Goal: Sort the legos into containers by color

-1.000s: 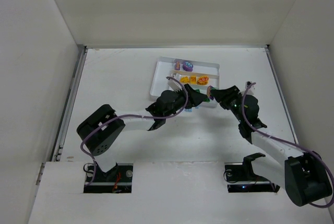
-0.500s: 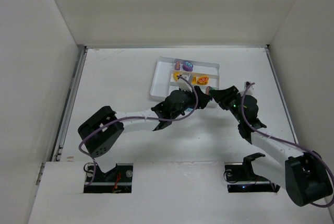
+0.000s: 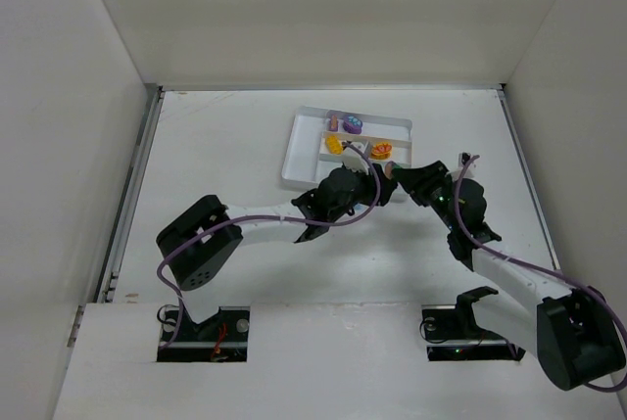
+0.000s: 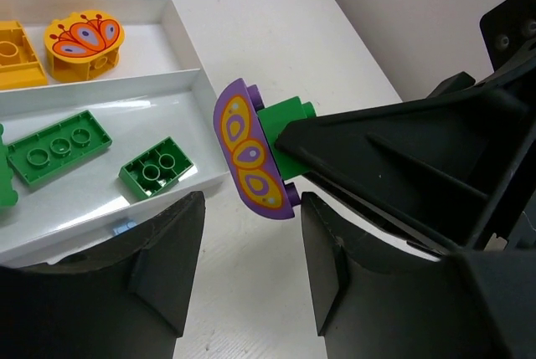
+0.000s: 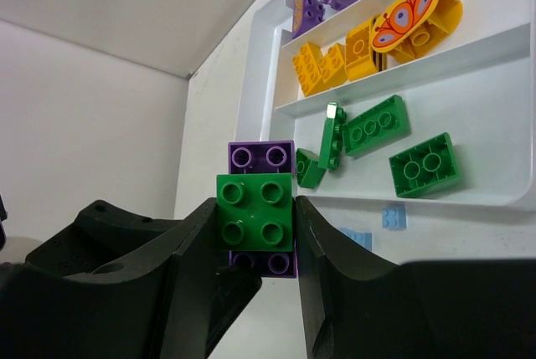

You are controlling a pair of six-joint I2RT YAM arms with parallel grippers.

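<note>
Right wrist view: green-on-purple clump (image 5: pixel 256 207), likely hard, light, slick; my right gripper (image 5: pixel 254 238) clamps its green brick (image 4: pixel 283 116), just outside the tray (image 5: pixel 260 74). My left gripper (image 4: pixel 249 279) is half open, closing; its hold, I judge, is the purple piece's (image 4: pixel 249 158) edges.

White table (image 3: pixel 225 136) lying flat, filling enclosure floor. Plain white walls standing on three sides, rising from table edges: left wall (image 3: pixel 59 146), back wall (image 3: pixel 323 19), right wall (image 3: pixel 588 97). Grey metal rail (image 3: pixel 130 200) running along table's left edge, at foot of left wall. White panel (image 3: pixel 323 361) covering near edge. Two dark rectangular openings sitting in panel, well apart: left cutout (image 3: pixel 201 327), right cutout (image 3: pixel 470 327).
</note>
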